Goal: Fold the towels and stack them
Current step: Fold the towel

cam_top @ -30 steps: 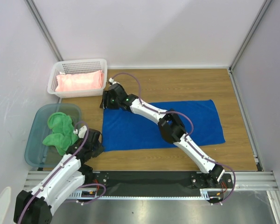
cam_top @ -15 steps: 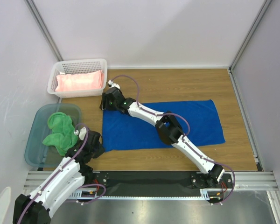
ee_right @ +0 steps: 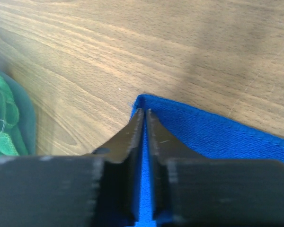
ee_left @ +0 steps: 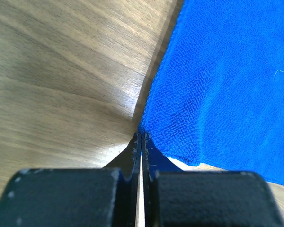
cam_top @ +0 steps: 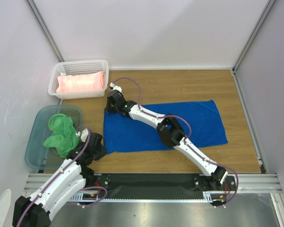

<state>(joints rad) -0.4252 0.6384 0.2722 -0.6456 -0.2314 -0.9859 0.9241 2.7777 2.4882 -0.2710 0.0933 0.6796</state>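
Note:
The blue towel [cam_top: 203,123] lies spread flat on the wooden table. My right gripper [cam_top: 109,109] is at its far left corner, shut on it; in the right wrist view blue cloth [ee_right: 217,135] fills the slit between the jaws of that gripper [ee_right: 142,111]. My left gripper [cam_top: 102,151] is at the near left corner. In the left wrist view it [ee_left: 142,135] is shut, with the tip of the towel's corner [ee_left: 227,85] pinched at the fingertips. The pink towel [cam_top: 80,82] lies folded in the white basket [cam_top: 54,88]. The green towel [cam_top: 59,132] sits bunched in the teal tub [cam_top: 35,158].
The basket stands at the far left against the wall, the tub just in front of it beside my left arm. The tub's wall [ee_right: 26,118] and the green cloth [ee_right: 2,123] show at the left edge of the right wrist view. Walls close in three sides.
My right gripper has gone from open to shut on the blue towel's far left corner and shifted slightly right. The left gripper has stayed shut at the near corner.

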